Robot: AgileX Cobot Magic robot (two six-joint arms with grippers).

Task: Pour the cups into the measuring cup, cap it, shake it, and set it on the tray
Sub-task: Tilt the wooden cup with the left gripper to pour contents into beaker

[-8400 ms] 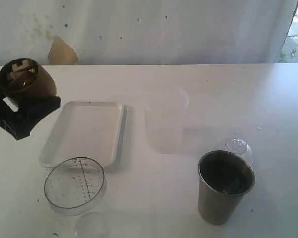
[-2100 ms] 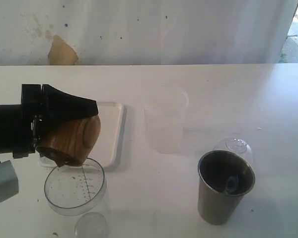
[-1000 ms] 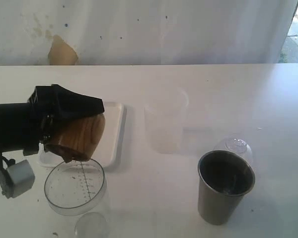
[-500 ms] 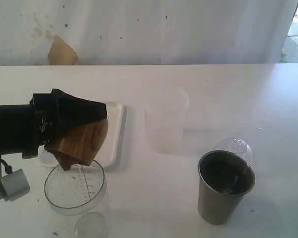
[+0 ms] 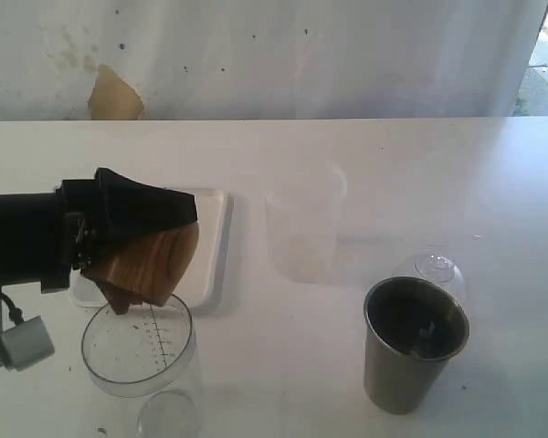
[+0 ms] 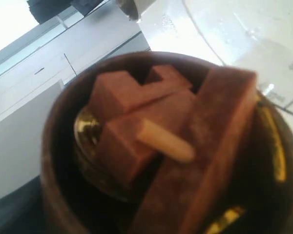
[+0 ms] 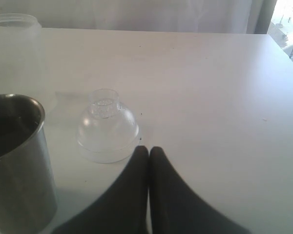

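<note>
Exterior view: left pincer (image 5: pixel 155 239), clamped on brown cup (image 5: pixel 142 269), tips it further over measuring cup (image 5: pixel 137 351); blocks (image 6: pixel 136 122) still inside; right pincer (image 7: pixel 149 156) together.

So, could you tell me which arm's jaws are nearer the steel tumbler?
Right: the right jaws are beside the steel tumbler; the left jaws hold the brown cup over the measuring cup.

You've got two cups, the brown cup (image 5: pixel 151 262) and the steel tumbler (image 5: pixel 411 360), plus one measuring cup (image 5: pixel 155 354), tray (image 5: pixel 212 245), beaker (image 5: pixel 301 228) and dome lid (image 5: pixel 436 266).
</note>
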